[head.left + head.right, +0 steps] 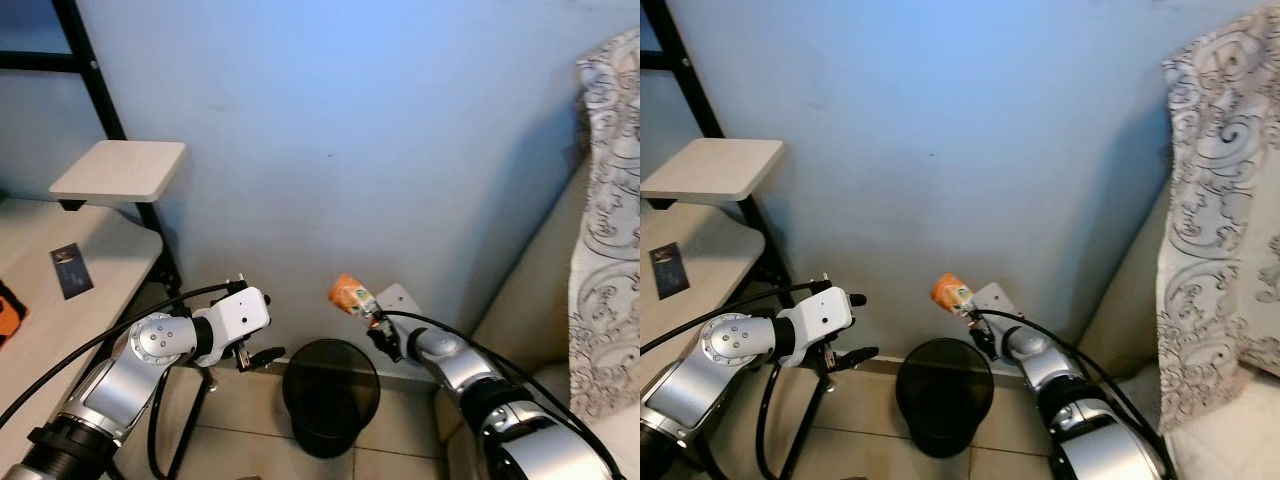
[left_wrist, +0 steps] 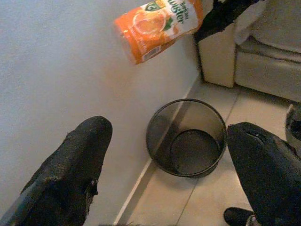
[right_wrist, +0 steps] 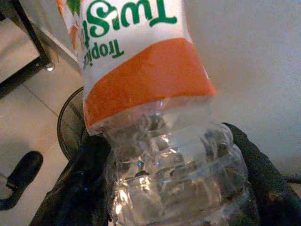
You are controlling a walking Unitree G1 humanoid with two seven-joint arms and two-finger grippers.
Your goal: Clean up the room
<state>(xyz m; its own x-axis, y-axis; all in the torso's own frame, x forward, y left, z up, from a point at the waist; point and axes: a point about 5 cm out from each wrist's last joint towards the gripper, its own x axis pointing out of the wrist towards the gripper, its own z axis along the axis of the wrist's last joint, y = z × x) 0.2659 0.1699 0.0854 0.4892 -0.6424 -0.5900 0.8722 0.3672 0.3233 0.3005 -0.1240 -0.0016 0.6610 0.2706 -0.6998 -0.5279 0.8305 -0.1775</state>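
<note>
One empty bottle (image 1: 350, 295) is clamped in the right gripper (image 1: 378, 322); centre it over the bin (image 1: 330, 395) before releasing. Left gripper (image 1: 262, 355) spread wide.

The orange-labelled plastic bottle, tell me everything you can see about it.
The clear plastic bottle with an orange and white label looks empty and a little crumpled. Its label has green lettering and an orange-fruit picture. The right gripper holds it by its clear end, tilted, in the air by the blue wall, above the black mesh wastebasket.
</note>
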